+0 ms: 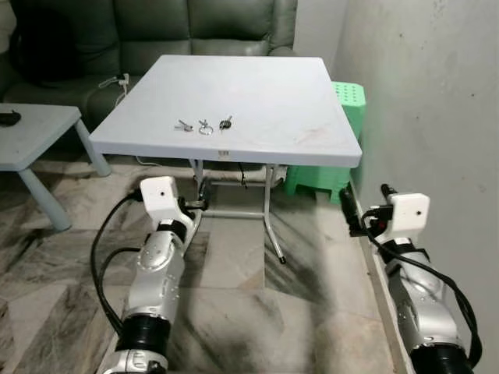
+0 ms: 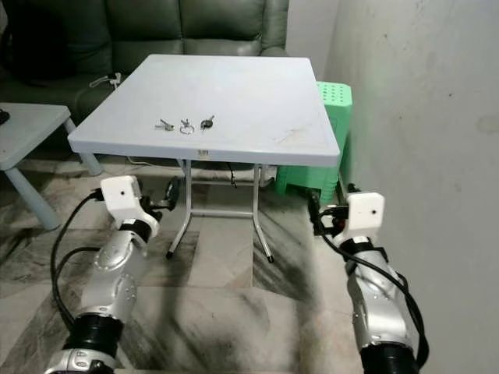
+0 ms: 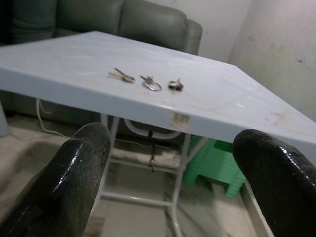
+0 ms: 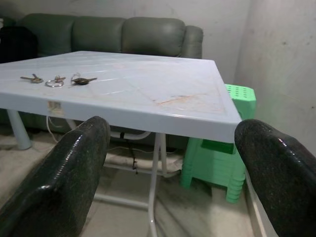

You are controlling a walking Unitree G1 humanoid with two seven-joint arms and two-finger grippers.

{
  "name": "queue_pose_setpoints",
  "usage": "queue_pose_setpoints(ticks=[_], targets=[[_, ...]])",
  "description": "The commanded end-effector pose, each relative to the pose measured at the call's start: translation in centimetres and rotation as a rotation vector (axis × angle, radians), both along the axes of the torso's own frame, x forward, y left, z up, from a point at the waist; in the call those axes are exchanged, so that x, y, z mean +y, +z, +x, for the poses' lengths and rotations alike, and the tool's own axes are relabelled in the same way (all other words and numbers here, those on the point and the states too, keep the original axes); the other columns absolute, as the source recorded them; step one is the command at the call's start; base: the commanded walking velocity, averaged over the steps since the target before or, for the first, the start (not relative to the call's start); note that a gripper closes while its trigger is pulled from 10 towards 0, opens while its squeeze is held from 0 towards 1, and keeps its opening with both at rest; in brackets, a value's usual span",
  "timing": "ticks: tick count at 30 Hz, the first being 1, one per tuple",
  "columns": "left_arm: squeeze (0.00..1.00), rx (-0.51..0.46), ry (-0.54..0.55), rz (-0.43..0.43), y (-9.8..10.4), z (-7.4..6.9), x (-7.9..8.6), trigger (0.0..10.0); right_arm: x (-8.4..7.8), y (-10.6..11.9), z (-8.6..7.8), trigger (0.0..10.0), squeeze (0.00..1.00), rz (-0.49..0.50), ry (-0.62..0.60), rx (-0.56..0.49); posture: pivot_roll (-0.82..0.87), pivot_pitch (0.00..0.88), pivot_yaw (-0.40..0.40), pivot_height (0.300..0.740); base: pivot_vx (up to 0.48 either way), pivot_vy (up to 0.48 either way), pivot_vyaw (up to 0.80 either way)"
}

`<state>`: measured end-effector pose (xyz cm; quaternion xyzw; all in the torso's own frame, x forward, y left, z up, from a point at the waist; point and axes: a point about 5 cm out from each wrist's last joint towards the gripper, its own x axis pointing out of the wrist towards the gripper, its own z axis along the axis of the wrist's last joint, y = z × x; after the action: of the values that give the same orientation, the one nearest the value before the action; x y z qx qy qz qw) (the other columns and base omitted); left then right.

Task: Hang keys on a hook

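Three small sets of keys (image 1: 204, 125) lie in a row near the front edge of the pale blue-grey folding table (image 1: 265, 93). The same keys (image 3: 148, 82) lie ahead of the left fingers, and the keys (image 4: 57, 80) sit off to one side in the right wrist view. My left gripper (image 1: 201, 196) is open, held a little above and just in front of the table's front edge, roughly in line with the keys. My right gripper (image 1: 360, 206) is open too, a little above table height by the table's front right corner, close to the wall. Both hold nothing.
A green plastic stool (image 1: 347, 117) stands between the table and the right wall (image 1: 437, 93). A dark green sofa (image 1: 195, 31) with a white cable (image 1: 117, 80) is behind. A low light table (image 1: 31, 132) stands at the left. The table's metal legs (image 1: 269, 210) are just ahead.
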<state>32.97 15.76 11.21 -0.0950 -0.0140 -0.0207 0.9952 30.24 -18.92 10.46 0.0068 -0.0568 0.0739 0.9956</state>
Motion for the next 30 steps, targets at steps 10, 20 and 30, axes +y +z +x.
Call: queue_pose_setpoints(ticks=[10, 20, 30], targets=[[0.00, -0.008, -0.010, -0.021, 0.17, 0.08, -0.45, 10.0, -0.43, 0.41, -0.02, 10.0, 0.00, -0.001, -0.006, -0.010, -0.05, 0.000, -0.023, 0.740, 0.000, 0.378, 0.00], [0.00, -0.008, -0.009, -0.028, 0.16, 0.11, -0.45, 10.0, -0.42, 0.38, -0.08, 10.0, 0.00, -0.001, -0.005, -0.008, -0.05, 0.000, -0.023, 0.740, 0.000, 0.323, 0.00], [0.00, -0.008, -0.005, -0.035, 0.17, 0.15, -0.43, 10.0, -0.45, 0.44, -0.04, 10.0, 0.00, -0.002, -0.003, -0.007, -0.05, 0.000, -0.026, 0.740, 0.000, 0.309, 0.00]])
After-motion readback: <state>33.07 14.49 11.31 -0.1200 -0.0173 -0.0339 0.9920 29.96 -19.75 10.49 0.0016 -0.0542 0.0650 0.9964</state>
